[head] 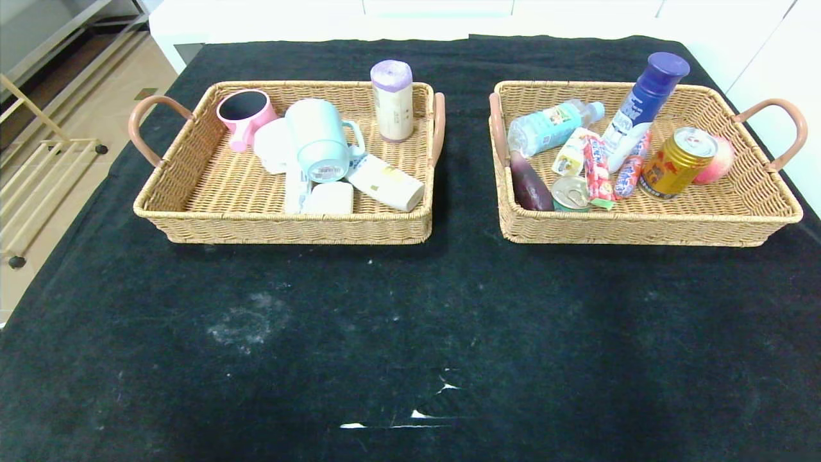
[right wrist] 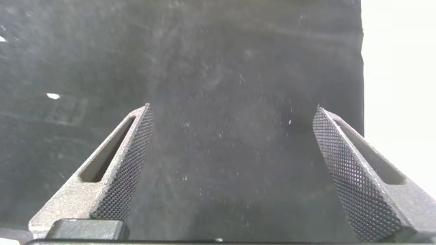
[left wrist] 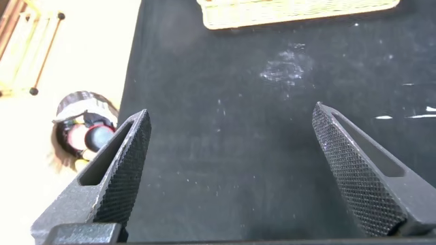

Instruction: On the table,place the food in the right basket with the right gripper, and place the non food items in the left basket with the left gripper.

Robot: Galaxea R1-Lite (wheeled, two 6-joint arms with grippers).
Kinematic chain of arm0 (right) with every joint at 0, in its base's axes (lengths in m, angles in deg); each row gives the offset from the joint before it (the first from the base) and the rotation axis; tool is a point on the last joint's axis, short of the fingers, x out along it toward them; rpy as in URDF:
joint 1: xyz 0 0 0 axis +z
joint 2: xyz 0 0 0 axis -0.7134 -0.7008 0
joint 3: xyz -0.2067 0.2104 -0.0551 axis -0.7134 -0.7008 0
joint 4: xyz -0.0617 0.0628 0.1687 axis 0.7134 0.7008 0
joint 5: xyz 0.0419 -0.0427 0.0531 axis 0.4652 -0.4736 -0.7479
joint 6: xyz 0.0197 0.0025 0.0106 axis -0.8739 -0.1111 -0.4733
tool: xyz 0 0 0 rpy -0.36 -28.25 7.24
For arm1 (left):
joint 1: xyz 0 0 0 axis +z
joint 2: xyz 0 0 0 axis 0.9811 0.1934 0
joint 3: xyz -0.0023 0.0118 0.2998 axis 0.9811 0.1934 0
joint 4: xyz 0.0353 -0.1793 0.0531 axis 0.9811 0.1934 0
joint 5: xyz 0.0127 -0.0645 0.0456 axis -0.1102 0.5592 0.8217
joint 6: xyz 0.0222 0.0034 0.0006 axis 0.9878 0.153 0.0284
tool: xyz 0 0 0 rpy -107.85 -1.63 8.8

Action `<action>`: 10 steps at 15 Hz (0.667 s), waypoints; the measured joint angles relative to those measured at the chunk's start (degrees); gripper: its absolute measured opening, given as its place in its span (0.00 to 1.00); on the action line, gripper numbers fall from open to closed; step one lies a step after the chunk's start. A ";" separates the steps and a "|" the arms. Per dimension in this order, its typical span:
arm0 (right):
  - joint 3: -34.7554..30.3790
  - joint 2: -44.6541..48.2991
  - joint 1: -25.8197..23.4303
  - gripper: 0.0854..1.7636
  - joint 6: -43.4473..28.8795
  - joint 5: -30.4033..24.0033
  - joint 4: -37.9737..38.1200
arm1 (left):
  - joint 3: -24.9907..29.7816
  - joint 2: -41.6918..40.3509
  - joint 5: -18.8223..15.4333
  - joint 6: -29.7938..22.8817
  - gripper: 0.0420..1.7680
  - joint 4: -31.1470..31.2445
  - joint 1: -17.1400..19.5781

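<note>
The left basket [head: 192, 221] holds the teal mug [head: 319, 140] on its side, the white soap-like block [head: 328, 197] and the slim clear case [head: 296, 189]. The right basket [head: 705, 234] holds the water bottle [head: 551, 125], the red candy stick pack [head: 596, 168] and the gold can [head: 677, 162]. Neither gripper shows in the head view. My left gripper [left wrist: 231, 109] is open and empty over bare black cloth, with the left basket's front wall [left wrist: 293, 12] beyond it. My right gripper [right wrist: 232, 107] is open and empty over bare cloth near the table's right edge.
The left basket also holds a pink mug [head: 244, 115], a purple-topped roll [head: 392, 99] and a white box [head: 388, 183]. The right basket also holds a blue-capped bottle [head: 644, 106], a peach [head: 719, 160], a purple item [head: 529, 183] and a small tin [head: 569, 192]. The table [head: 410, 333] has white scuffs.
</note>
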 joint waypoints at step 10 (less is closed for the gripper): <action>-1.02 2.74 -8.27 0.97 0.91 -4.32 1.28 | 8.39 -7.66 -5.64 -2.65 0.97 -0.10 -2.16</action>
